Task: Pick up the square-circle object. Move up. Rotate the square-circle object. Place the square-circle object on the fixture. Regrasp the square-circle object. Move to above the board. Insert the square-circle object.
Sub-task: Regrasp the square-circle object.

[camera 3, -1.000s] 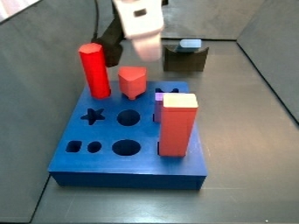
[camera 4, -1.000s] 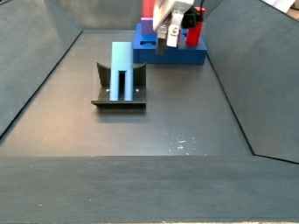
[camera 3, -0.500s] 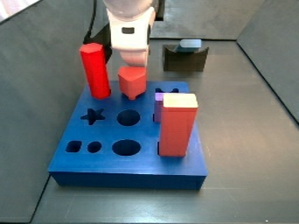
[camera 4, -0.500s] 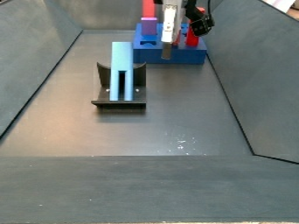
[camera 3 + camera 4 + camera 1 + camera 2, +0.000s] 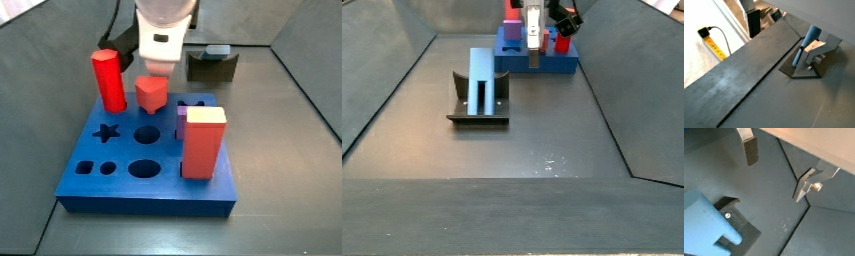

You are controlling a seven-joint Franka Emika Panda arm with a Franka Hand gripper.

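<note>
Your hand (image 5: 159, 62) hangs past the far edge of the board (image 5: 140, 185), behind the short red peg (image 5: 151, 94) and close beside the tall red peg (image 5: 108, 80), so there is little free room around it on that side. Its fingers (image 5: 749, 151) are spread wide with nothing between them; in both wrist views you see only bare bench in the gap. The grey-blue peg (image 5: 482, 72) is not in your grip: it sits in the fixture (image 5: 478, 110), well apart from the board, with open bench (image 5: 543, 195) on every side of it but the wall side. From the board side only the peg's darker end (image 5: 218, 49) shows above the fixture's block (image 5: 211, 67); the rest of it is hidden behind. In a wrist view the peg (image 5: 704, 225) is cut off by the frame edge, and you cannot tell there how it meets the notch. The tall red block with a pale top (image 5: 203, 142) stands at the board's near right corner and covers the holes behind it, while the star, the round holes and the rounded slot along the near left stay open. In a side view the hand (image 5: 543, 30) hides only a small part of the board (image 5: 536, 62). The bench is dark, matt grey, boxed in by sloping grey walls that narrow toward the far end.
</note>
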